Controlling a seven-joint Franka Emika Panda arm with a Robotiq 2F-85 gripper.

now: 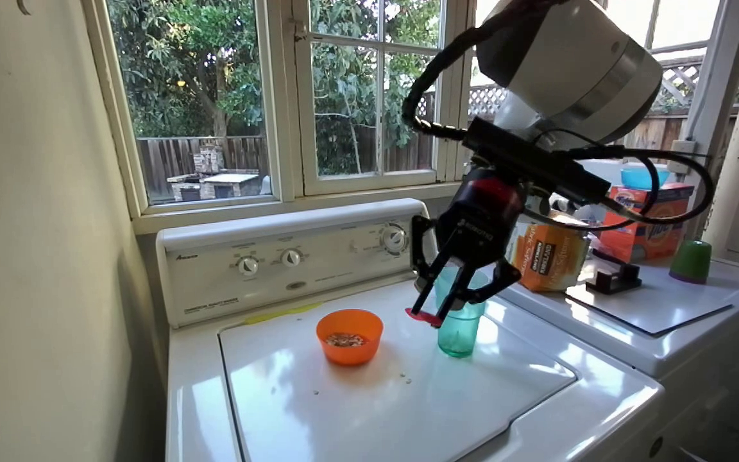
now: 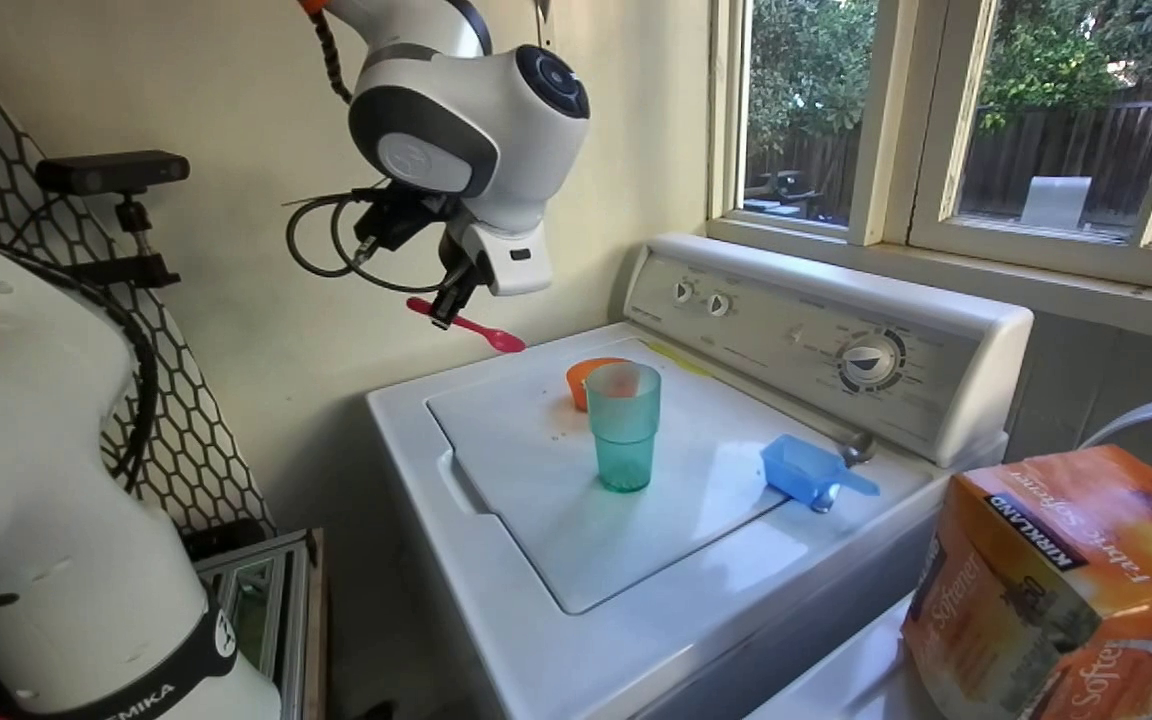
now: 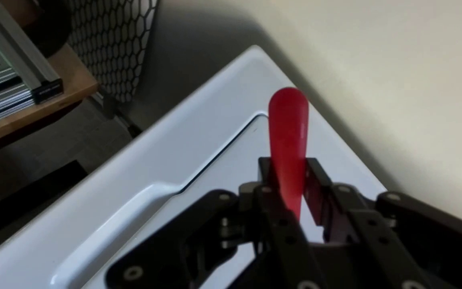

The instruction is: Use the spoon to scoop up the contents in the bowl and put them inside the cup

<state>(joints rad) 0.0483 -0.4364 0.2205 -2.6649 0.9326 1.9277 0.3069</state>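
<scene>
The orange bowl (image 1: 351,355) stands on the white washer lid with brownish bits inside; in an exterior view the bowl (image 2: 579,383) is partly hidden behind the cup. The translucent teal cup (image 2: 624,450) stands upright on the lid; it also shows in an exterior view (image 1: 458,337), its upper part partly behind the gripper fingers. My gripper (image 2: 444,318) is shut on the red-pink spoon (image 2: 503,341) by its handle, in the air above the lid. The scoop end points away from the robot base and slightly down. The handle end (image 3: 288,120) sticks out past the fingertips (image 3: 288,162). Whether the spoon carries anything cannot be seen.
A few crumbs (image 1: 406,378) lie on the lid. A blue scoop (image 2: 804,468) and a metal spoon (image 2: 856,449) lie near the control panel (image 2: 796,330). A softener box (image 2: 1066,580), an opaque green cup (image 1: 690,262) and a black holder (image 1: 613,280) stand on the neighbouring machine. A wall (image 1: 42,256) borders the washer.
</scene>
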